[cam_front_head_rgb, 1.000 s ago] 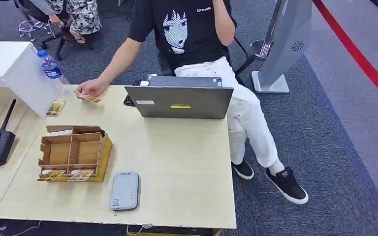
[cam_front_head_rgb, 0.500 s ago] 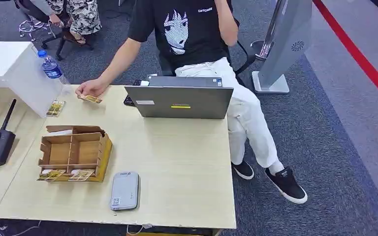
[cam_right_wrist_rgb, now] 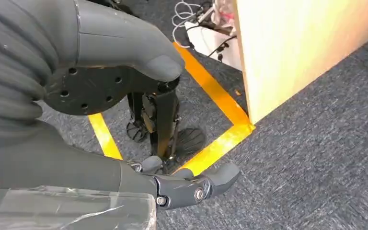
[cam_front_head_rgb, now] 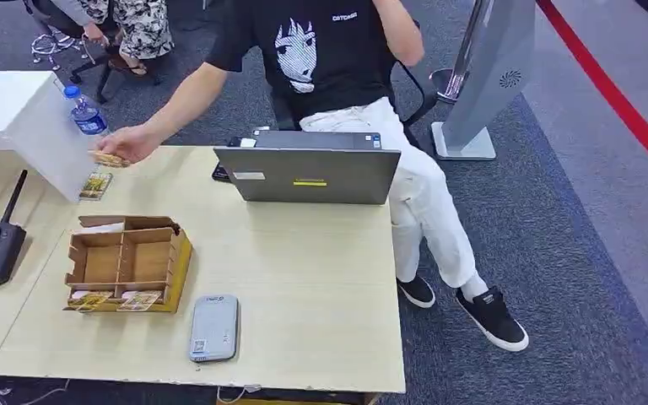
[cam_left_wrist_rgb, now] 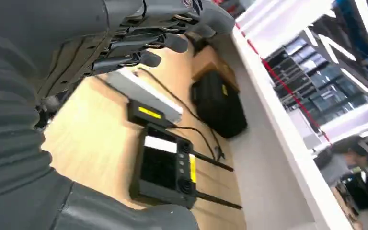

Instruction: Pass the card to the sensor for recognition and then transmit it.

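Some cards (cam_front_head_rgb: 139,299) lie in the front slots of the cardboard tray (cam_front_head_rgb: 126,260), near the front edge of the bench (cam_front_head_rgb: 304,287), with the grey sensor (cam_front_head_rgb: 213,327) just beside the tray. A person's hand (cam_front_head_rgb: 126,142) holds out the card (cam_front_head_rgb: 107,159) we need at the far corner, above one lying flat (cam_front_head_rgb: 94,186) by the water bottle (cam_front_head_rgb: 87,113). Our left hand (cam_left_wrist_rgb: 139,43) is rising above the bench's left side with fingers loosely apart, holding nothing, over a black controller (cam_left_wrist_rgb: 167,167). Our right hand (cam_right_wrist_rgb: 124,96) hangs low over the carpet, thumb and fingers apart, empty. We judge the pick has not begun. To do it well, we should bring the left hand to the card the person holds out, pinch it flat, and carry it level over the sensor
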Controlling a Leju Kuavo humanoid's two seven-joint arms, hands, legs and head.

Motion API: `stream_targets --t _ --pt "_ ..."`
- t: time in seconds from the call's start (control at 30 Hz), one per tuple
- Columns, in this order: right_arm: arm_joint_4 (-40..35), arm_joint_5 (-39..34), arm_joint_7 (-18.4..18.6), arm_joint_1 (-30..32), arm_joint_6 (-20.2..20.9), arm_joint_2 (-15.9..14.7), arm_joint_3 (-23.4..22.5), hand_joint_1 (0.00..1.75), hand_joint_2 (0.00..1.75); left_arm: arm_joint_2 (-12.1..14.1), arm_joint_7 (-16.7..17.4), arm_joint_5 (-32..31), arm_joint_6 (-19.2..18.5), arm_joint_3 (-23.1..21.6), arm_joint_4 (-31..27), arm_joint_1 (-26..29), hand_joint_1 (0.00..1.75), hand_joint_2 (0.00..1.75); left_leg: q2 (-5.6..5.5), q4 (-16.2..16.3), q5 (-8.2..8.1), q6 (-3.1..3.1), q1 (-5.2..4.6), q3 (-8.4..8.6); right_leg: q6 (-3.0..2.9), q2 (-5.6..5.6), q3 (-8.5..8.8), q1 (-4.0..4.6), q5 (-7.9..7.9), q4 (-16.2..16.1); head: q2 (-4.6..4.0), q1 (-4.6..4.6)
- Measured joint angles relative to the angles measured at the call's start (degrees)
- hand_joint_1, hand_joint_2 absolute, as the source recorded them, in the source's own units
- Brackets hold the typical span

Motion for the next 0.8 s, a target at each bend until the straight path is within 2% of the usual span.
stream_targets --t 0.8 --pt "10.6 9.3 -5.1 -3.3 4.1 -5.2 -5.3 0.0 1.75 15.5 5.8 -31.5 7.7 -34.3 0.0 -12.0 0.0 1.75 0.01 0.0 0.02 -0.03 0.0 0.0 0.0 0.02 -0.01 0.0 0.02 0.0 0.0 -0.02"
